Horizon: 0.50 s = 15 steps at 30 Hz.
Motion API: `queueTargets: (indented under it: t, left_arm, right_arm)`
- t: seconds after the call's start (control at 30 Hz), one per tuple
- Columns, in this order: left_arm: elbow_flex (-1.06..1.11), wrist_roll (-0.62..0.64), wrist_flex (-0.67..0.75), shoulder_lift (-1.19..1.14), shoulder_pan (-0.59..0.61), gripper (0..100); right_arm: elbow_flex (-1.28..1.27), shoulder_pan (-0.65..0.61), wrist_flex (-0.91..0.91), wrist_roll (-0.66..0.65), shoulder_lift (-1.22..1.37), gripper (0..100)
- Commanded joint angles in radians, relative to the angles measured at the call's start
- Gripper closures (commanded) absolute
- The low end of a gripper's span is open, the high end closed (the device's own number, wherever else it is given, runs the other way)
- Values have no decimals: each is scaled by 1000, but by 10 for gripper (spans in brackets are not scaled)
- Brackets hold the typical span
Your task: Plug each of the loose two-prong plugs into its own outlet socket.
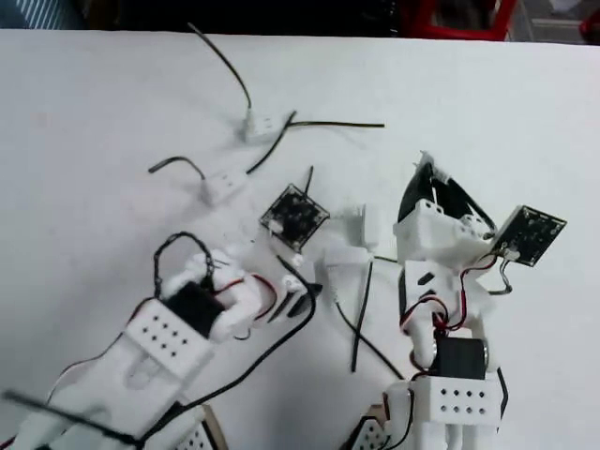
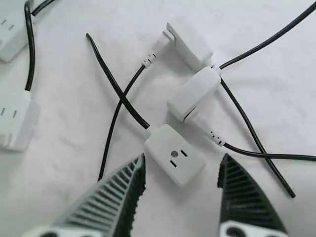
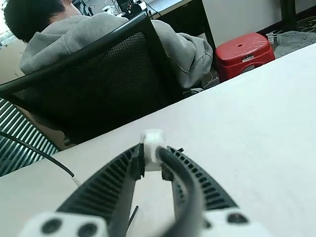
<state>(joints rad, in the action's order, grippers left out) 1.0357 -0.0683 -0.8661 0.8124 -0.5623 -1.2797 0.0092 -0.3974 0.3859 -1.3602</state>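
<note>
The left gripper (image 2: 182, 159) hangs low over the white worktop (image 1: 94, 112) with its ribbed fingers (image 2: 123, 190) spread wide. A white outlet socket (image 2: 174, 154) lies flat just ahead of the gap between them, slots up, touching neither finger. There is bare surface on both sides of the socket before the fingers begin. Its black cord (image 2: 116, 81) runs away from it and crosses a second cord close behind. Just past the socket lies another white socket (image 2: 195, 93) on its side, with a corded plug in it. A further white piece (image 2: 190, 44) sits against the second socket's far end, but what it is cannot be told. More black cords (image 2: 247, 131) cross beside the second socket, so that side is crowded. Two more outlet sockets (image 2: 17, 121) (image 2: 12, 27) lie well apart from the gripper. In the high view they sit toward the middle of the worktop, well short of its far edge (image 1: 300, 36). The right gripper (image 3: 154, 150) is raised off the surface and pinches a small white plug (image 3: 153, 139) at its tips. A black cord (image 3: 182, 190) trails back along one finger. Open worktop stretches beyond it to the far edge.
</note>
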Motion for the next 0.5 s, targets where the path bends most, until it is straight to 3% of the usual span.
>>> queueTargets:
  t: [0.0, 0.37, 0.47]
  left_arm:
    - [-52, 68, 123, -171, -16, 759]
    - [-55, 66, 299, -433, -35, 762]
    - [-72, 63, 307, -473, -41, 810]
  right_arm:
    - [9, 8, 24, 3, 4, 982]
    - [9, 5, 24, -2, 4, 982]
    - [9, 5, 24, -2, 4, 982]
